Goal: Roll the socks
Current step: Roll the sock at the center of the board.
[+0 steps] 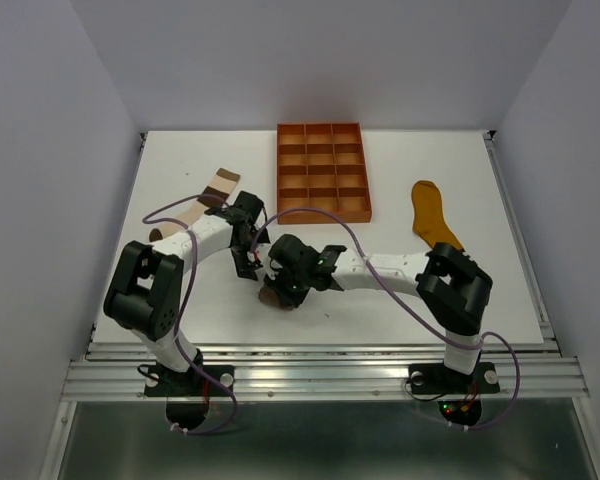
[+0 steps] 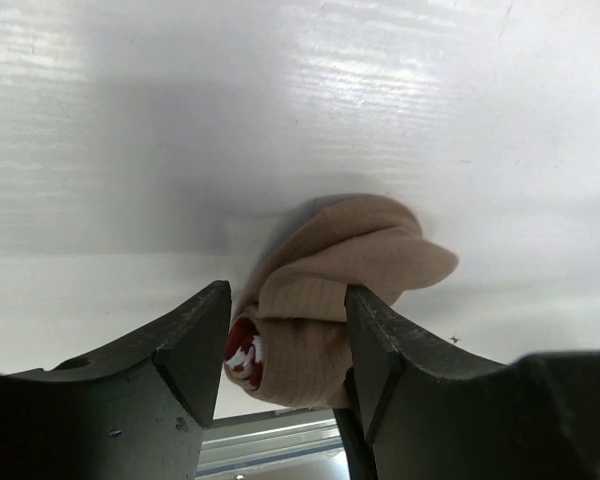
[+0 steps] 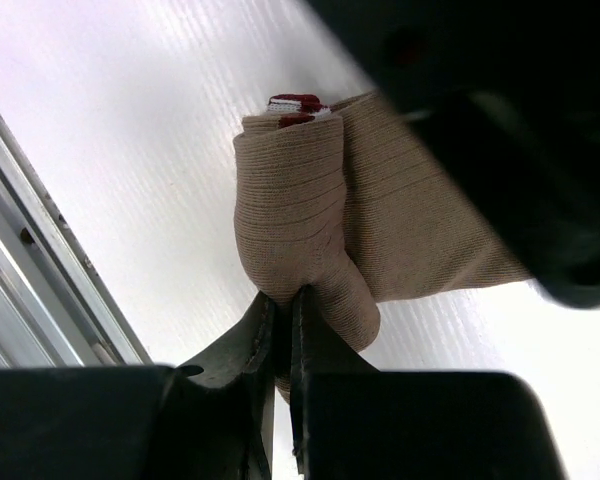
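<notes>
A: What do we have at the far left of the desk [image 1: 400, 290]?
B: We see the colour-blocked sock [image 1: 208, 200] lying flat there, beside the left arm.
A: And the left claw [image 2: 288, 298]?
B: We find it closing on the taupe sock [image 2: 350, 250], which is rolled up near the desk's front edge with its maroon-and-white cuff showing at one end.
A: The right claw [image 3: 283, 300]?
B: We see it pinched tight on a fold of that same roll.
A: Further right?
B: We note the orange tray [image 1: 322, 215] at the back. The mustard sock [image 1: 432, 215] lies flat, well apart from the roll.
</notes>
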`<state>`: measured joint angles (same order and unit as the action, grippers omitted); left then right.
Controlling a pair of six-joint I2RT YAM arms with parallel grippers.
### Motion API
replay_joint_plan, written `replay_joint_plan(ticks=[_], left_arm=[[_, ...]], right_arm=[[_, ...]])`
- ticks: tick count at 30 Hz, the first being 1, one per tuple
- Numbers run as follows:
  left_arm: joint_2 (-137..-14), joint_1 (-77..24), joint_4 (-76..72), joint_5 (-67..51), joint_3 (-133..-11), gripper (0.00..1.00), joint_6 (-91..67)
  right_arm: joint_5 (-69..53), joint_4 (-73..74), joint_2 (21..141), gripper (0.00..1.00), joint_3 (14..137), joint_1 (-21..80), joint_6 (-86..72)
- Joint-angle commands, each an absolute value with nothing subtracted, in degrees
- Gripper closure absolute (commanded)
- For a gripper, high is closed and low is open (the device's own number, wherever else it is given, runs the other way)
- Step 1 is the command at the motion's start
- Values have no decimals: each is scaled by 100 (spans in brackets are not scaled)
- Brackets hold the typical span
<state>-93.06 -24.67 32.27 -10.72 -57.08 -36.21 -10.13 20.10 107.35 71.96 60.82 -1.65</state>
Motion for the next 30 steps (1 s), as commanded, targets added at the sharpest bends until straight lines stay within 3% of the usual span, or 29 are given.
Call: replay_joint_plan(ticks=[1,9,14,30], left_arm=[[-9422,-2435,3164,-1055,-6047,40,-3445],[-9202,-2435,3234,-546,-6012,41,-3603],[-9377,-2426,3217,-431,-5854,54,-3683],[-9203,-2435,2892,-492,-5608,58,-3665]], right_arm=[[-1327,2312,10898,99,7400,6126,-70],[-1907,2741,11258,99,8014,5880,149],[-2056,3128,11575,99,8332,5687,53],[-2873,3699,12392,99,9306,5080,-509]])
